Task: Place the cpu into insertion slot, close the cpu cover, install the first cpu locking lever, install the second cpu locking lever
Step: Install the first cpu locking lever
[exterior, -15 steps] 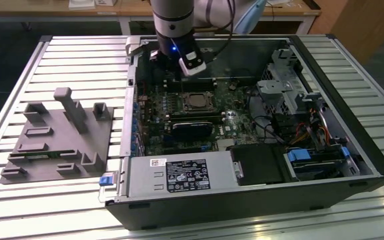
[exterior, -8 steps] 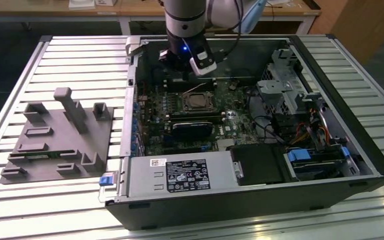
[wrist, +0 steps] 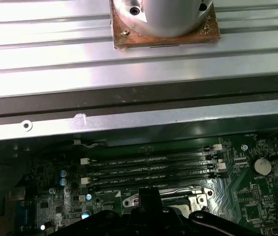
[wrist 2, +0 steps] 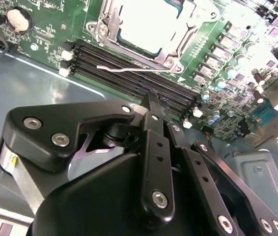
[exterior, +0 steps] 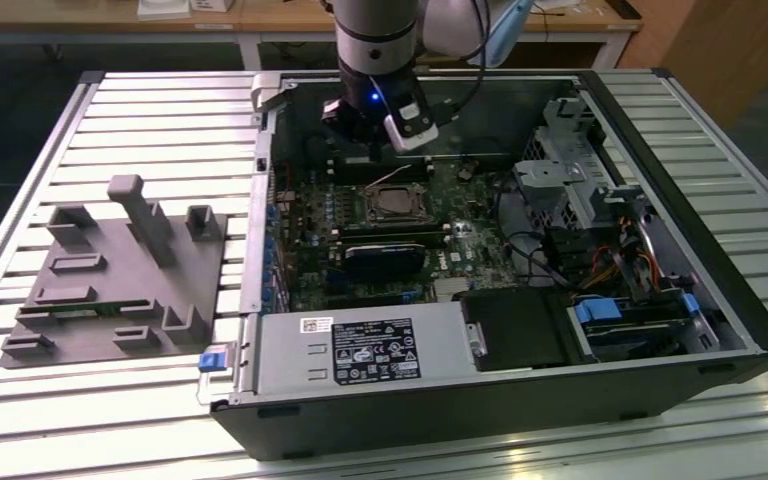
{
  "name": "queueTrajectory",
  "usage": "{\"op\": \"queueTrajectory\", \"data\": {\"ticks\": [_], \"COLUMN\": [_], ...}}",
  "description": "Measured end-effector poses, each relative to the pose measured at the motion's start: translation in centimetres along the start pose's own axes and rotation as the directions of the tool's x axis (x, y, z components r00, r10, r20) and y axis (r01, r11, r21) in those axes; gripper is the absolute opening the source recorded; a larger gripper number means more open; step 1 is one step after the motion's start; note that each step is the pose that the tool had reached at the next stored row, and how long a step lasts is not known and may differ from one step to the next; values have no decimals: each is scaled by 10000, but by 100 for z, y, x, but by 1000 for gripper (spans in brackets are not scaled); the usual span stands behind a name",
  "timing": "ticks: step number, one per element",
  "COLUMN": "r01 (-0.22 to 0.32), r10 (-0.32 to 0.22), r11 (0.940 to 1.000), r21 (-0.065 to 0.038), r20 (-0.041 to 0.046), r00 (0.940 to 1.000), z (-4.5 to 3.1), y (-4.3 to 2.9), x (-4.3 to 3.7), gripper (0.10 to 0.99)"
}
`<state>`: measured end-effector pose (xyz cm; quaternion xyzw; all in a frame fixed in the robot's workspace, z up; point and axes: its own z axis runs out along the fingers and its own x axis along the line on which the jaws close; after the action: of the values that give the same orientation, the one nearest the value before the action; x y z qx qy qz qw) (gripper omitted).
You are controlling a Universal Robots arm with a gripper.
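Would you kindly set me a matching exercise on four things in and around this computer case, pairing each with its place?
1. cpu
2. lever
3. coin battery
4. grey fixture

a. on the table beside the case
b. over the long black slots
c. framed by the silvery cover
d. round, on the green board

Pairs: 1-c, 2-b, 3-d, 4-a.

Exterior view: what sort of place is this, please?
Probably a robotics lab or workshop bench. An open computer case lies on a slatted metal table, a robot arm reaches into it, and wooden desks stand behind.
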<state>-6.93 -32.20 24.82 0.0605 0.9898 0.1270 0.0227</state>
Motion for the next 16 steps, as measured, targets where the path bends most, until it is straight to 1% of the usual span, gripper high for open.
{"op": "queueTrajectory", "data": {"ticks": [2,3,4,10,16], "r01": [6,15,30,131,236], "r10": [-6,-15,-30,-128,-227], "r11": [10000,10000,10000,9999,9997], "r21": [7,3,-4,-53,-98], "r20": [20,53,107,501,895], "r00": [10000,10000,9999,9987,9957], "z": [5,10,16,49,78], "y": [-1,-3,-5,-13,-25], "x": [0,1,1,2,2], "gripper": [106,106,106,106,106]}}
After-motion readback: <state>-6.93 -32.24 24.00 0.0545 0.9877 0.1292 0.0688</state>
